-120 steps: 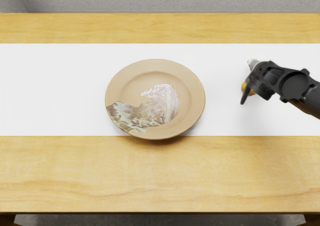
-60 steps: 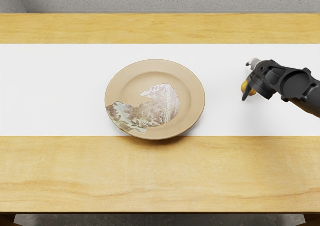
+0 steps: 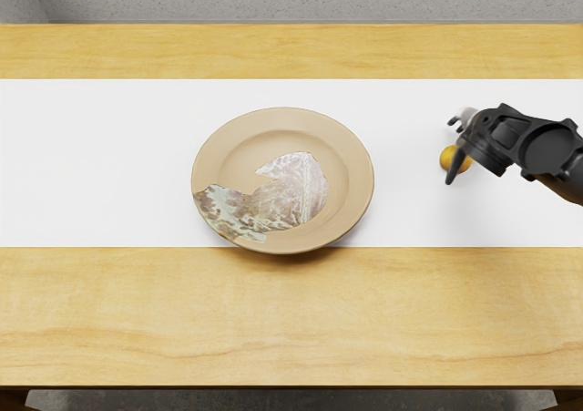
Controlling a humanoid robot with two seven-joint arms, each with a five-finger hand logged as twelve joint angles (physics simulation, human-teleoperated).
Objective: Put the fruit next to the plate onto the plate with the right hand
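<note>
A tan plate (image 3: 351, 169) with a mottled grey-brown patch on its lower left sits mid-table on the white runner. A small orange-yellow fruit (image 3: 452, 161) lies on the runner well to the right of the plate, partly covered by my right hand (image 3: 453, 147). That black hand comes in from the right edge and hovers over the fruit. One finger (image 3: 450, 170) points down at the fruit's left side and another reaches out above it. The fingers are spread around the fruit and not closed on it. The left arm is out of view.
The white runner (image 3: 109, 165) crosses the wooden table (image 3: 291, 320) from left to right. A grey wall runs behind the table's far edge. Bare runner lies between the plate and the fruit.
My right hand has drifted a little to the right and slightly up. The fruit has stayed where it was, and a bit more of it shows. The plate has not moved.
</note>
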